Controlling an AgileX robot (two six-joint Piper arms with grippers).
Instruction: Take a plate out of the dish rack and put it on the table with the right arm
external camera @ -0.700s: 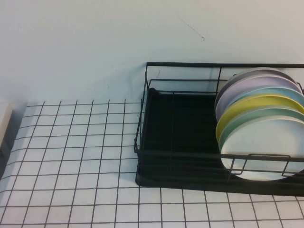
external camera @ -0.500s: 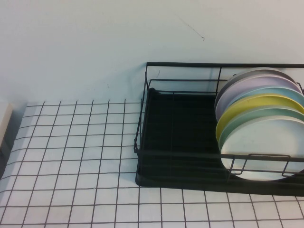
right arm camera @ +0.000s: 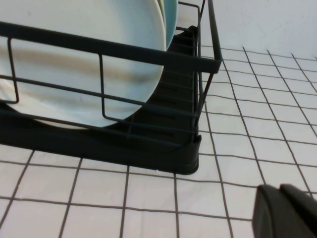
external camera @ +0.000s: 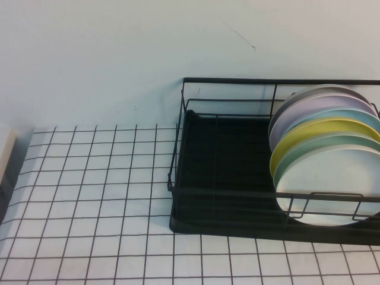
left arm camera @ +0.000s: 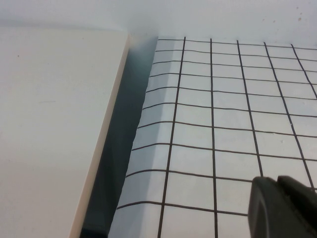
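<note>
The white plate (external camera: 329, 190) stands upright at the front of a row of coloured plates in the right part of the black dish rack (external camera: 225, 224). Neither gripper shows in the high view. In the right wrist view my right gripper (right arm camera: 280, 191) hangs low over the gridded table (right arm camera: 148, 193), shut and empty. It is apart from the rack's corner (right arm camera: 190, 158), and the plate (right arm camera: 84, 64) stands behind the wires. In the left wrist view my left gripper (left arm camera: 276, 184) is shut and empty over the table (left arm camera: 223, 124).
Behind the white plate stand a mint-green plate (external camera: 309, 148), a yellow plate (external camera: 314, 132) and others. The rack's left half (external camera: 219, 148) holds nothing. A cream-white flat block (left arm camera: 49, 124) lies beside the table's left edge. A pale wall (external camera: 119, 59) rises behind.
</note>
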